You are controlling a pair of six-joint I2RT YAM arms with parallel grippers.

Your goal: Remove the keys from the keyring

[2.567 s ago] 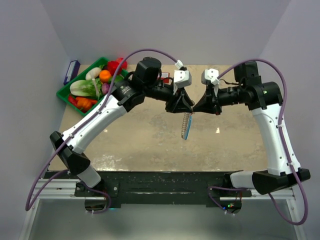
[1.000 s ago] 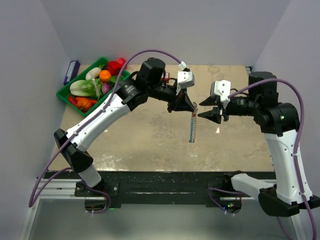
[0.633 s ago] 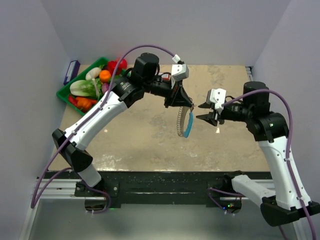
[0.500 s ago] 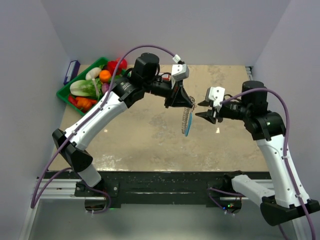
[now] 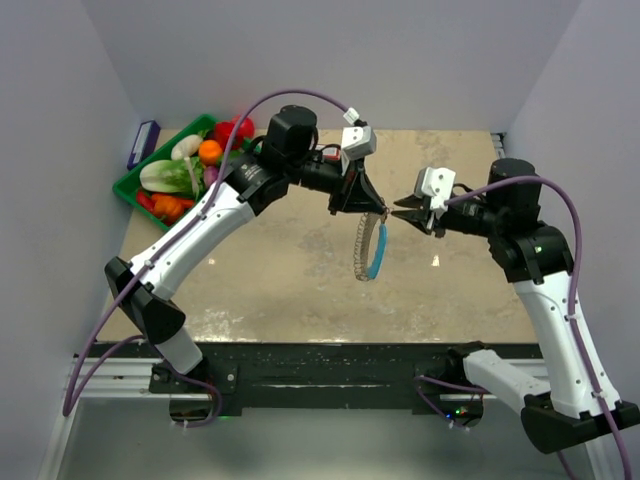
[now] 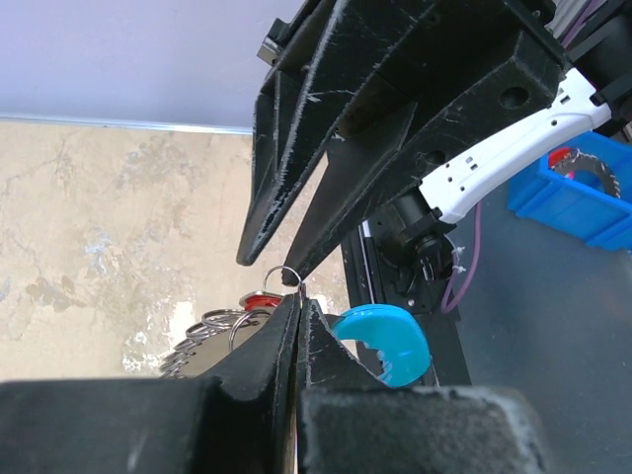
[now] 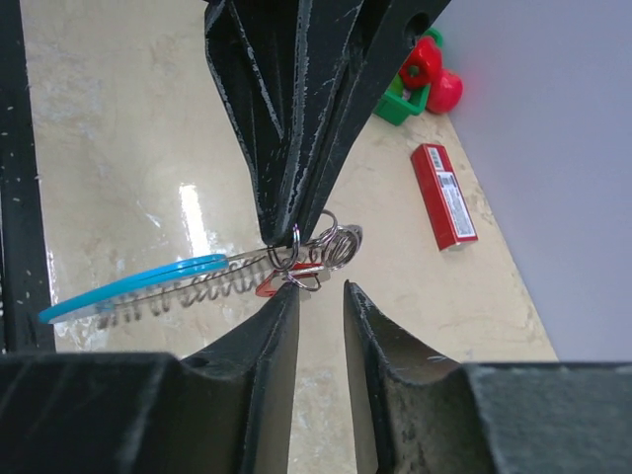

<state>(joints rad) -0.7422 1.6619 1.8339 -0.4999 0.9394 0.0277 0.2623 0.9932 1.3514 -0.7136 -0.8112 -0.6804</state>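
My left gripper (image 5: pixel 372 210) is shut on the keyring (image 5: pixel 368 247), a thin loop with a bright blue curved section (image 5: pixel 377 252) and a silvery wire coil. The loop hangs above the table. In the left wrist view the jaws (image 6: pixel 297 296) pinch a small wire ring, with the blue section (image 6: pixel 383 341) and a red-part key (image 6: pixel 263 299) behind. My right gripper (image 5: pixel 397 212) is open, just right of the loop's top. In the right wrist view its fingertips (image 7: pixel 319 289) sit just under the red-part key (image 7: pixel 286 281) and the ring coils (image 7: pixel 336 242).
A green tray (image 5: pixel 130 187) of toy vegetables sits at the table's back left. A long red box (image 7: pixel 443 196) lies on the table near the back. A dark blue object (image 5: pixel 142 143) lies beside the tray. Purple walls close three sides.
The right gripper has moved slightly up and right and sits close to the loop's top. The hanging loop has swung and spread open. The left arm has barely moved.
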